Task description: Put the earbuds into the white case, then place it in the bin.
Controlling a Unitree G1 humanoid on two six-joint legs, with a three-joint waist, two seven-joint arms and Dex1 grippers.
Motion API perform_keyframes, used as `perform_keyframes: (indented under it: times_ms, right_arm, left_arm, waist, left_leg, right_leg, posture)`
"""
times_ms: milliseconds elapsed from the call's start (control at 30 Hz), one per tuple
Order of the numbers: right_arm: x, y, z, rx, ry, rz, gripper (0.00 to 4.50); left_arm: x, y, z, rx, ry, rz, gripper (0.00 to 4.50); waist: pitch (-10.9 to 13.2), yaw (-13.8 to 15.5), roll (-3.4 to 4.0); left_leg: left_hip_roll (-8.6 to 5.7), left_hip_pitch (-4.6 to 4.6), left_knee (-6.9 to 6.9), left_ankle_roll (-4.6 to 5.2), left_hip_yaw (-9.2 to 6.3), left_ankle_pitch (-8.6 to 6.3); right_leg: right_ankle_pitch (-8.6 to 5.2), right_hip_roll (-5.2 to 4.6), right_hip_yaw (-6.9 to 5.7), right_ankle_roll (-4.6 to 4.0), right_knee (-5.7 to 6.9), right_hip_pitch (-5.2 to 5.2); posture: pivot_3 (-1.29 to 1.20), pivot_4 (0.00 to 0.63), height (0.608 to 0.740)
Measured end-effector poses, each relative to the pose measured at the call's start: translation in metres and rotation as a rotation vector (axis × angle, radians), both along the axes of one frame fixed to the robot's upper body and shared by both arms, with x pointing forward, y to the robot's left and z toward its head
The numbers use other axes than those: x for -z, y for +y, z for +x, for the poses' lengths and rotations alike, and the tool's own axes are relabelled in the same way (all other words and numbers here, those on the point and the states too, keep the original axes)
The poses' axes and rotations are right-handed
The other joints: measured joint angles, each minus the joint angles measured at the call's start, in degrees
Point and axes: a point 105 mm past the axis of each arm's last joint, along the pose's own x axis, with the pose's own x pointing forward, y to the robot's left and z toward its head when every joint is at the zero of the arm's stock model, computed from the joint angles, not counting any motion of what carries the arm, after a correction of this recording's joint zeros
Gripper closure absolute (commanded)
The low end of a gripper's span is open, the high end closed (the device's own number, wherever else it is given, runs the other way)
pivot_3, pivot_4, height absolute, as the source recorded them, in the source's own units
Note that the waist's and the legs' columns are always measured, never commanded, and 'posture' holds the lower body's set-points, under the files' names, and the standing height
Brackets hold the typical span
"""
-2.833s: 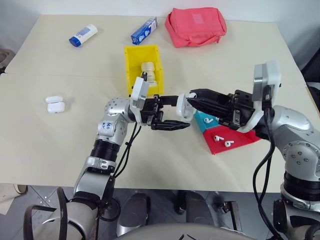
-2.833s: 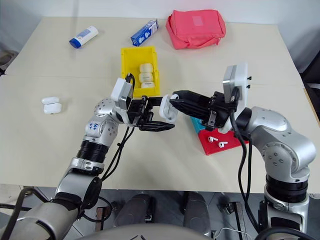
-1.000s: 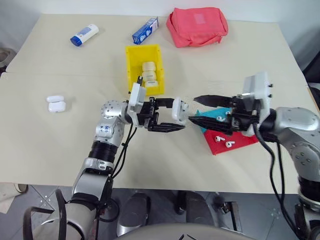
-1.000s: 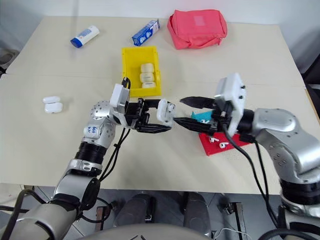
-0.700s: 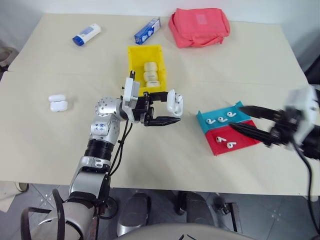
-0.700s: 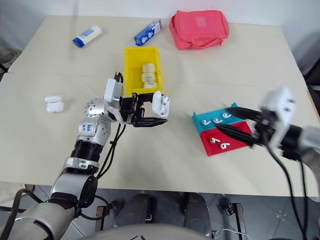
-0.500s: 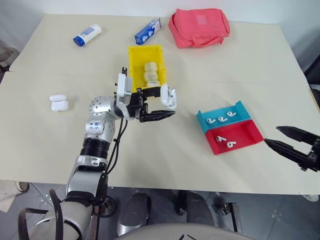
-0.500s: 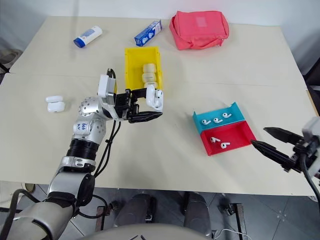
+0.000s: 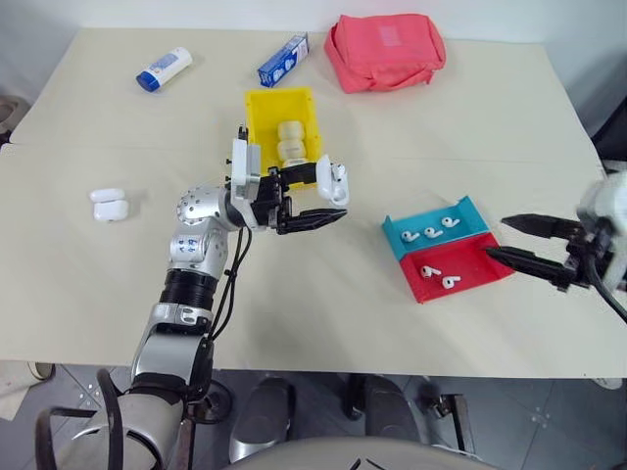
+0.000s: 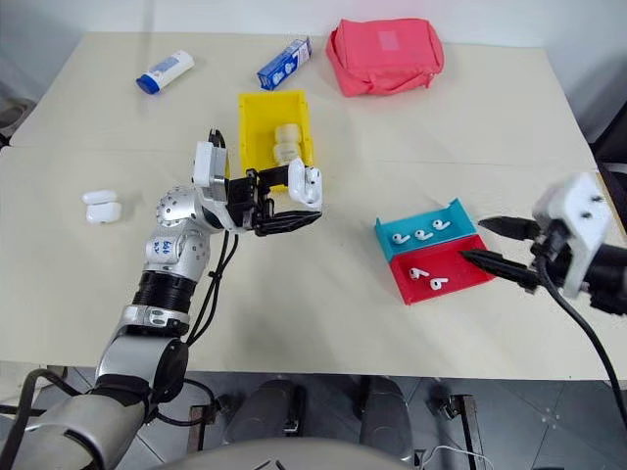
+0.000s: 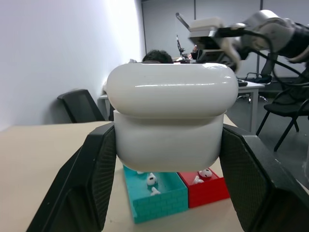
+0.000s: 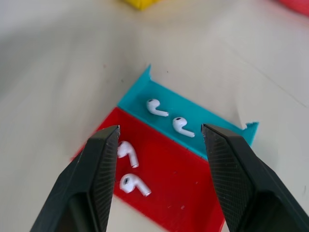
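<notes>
We are holding the case, lid open, clamped in our left tool above the tabletop just beside the bin, while our empty right tool, jaws apart, is hovering by the trays' earbuds, so next we probably need to pinch one bud.

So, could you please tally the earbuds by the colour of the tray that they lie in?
Teal tray: 3 earbuds
Red tray: 2 earbuds
Total: 5 earbuds
</notes>
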Motion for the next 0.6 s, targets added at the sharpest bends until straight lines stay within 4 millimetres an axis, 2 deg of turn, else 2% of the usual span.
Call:
perform_keyframes:
  times_ms: [267,333,400,600]
  right_arm:
    - [0.007,0.016,0.041,-0.141,0.124,-0.162,1.7]
    - [0.012,0.016,0.056,-0.134,0.158,-0.195,2.08]
    - [0.02,0.02,0.063,-0.16,0.186,-0.207,2.56]
    - [0.033,0.029,0.081,-0.222,0.206,-0.286,2.56]
  left_arm:
    - [0.005,-0.002,-0.015,-0.011,-0.02,-0.014,1.71]
    - [0.007,-0.003,-0.018,-0.014,-0.013,-0.016,1.71]
    - [0.007,-0.004,-0.02,-0.018,-0.016,-0.017,1.71]
    - [0.007,-0.003,-0.022,-0.044,-0.016,-0.025,1.71]
  waist:
    - [-0.01,-0.56,0.02]
    - [-0.02,-0.78,0.03]
    - [-0.02,-0.71,0.04]
    - [-0.02,-1.08,0.05]
  left_leg:
    - [-0.01,0.03,0.03,-0.03,0.06,0.06]
    - [-0.01,-0.02,0.03,-0.05,-0.02,0.07]
    - [-0.01,-0.06,0.03,-0.07,-0.05,0.08]
    - [-0.07,0.0,0.05,-0.13,-0.01,0.16]
  right_leg:
    - [0.03,-0.01,0.03,0.04,-0.06,0.02]
    - [0.03,-0.01,0.0,0.04,-0.07,0.01]
    - [0.02,-0.01,-0.05,0.02,-0.07,-0.01]
    - [0.05,-0.04,-0.04,0.07,-0.06,0.04]
  posture:
    - [0.0,0.15,0.74]
    - [0.0,0.15,0.74]
    - [0.0,0.15,0.74]
    - [0.0,0.15,0.74]
